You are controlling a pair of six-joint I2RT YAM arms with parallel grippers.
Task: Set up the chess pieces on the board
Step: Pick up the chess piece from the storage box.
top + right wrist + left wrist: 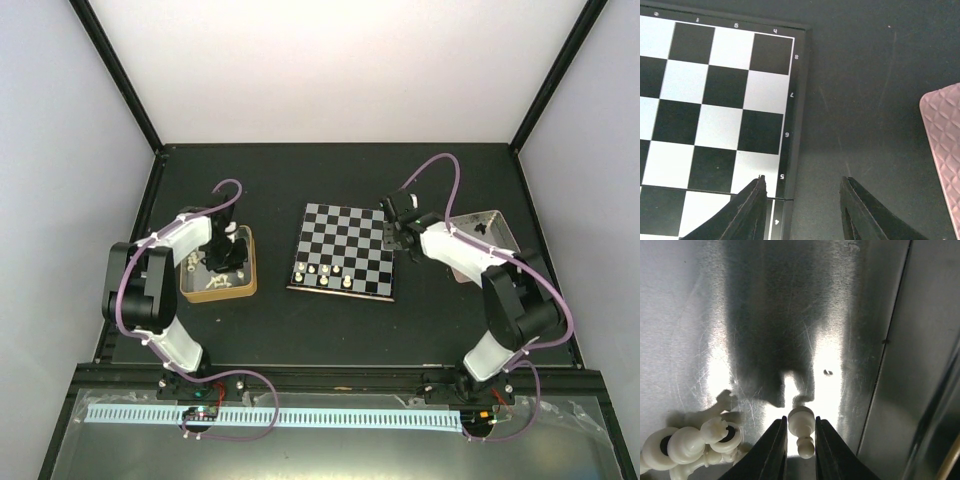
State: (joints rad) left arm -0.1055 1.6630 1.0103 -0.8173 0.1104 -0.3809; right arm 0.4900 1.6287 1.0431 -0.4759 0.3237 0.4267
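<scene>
Step in hand: we're picking 1 cream piece out of the gold tin, at 9 o'clock of the board.

Left pincer is down inside the tin, not yet closed on a cream pawn: both fingers flank its sides, the base poking out past the tips toward 12 o'clock. We can't tell whether it's off the tin floor yet. Spare cream heap sits at 9 o'clock of the pincer, close but not between the jaws.

On the board, a few placed cream pieces stand in the near rows, 6 to 7 o'clock part. No black ones on it that we can make out.

Right pincer hovers over the board's 3 o'clock edge, released, nothing between the jaws. Pink tin lies at 3 o'clock of it, apart.

Next, as we judge it: close on the pawn, lift it straight up clear of the tin wall, carry toward 3 o'clock, set it upright on a free near-row square. The grip will be narrow, so the pawn could twist or slip.
</scene>
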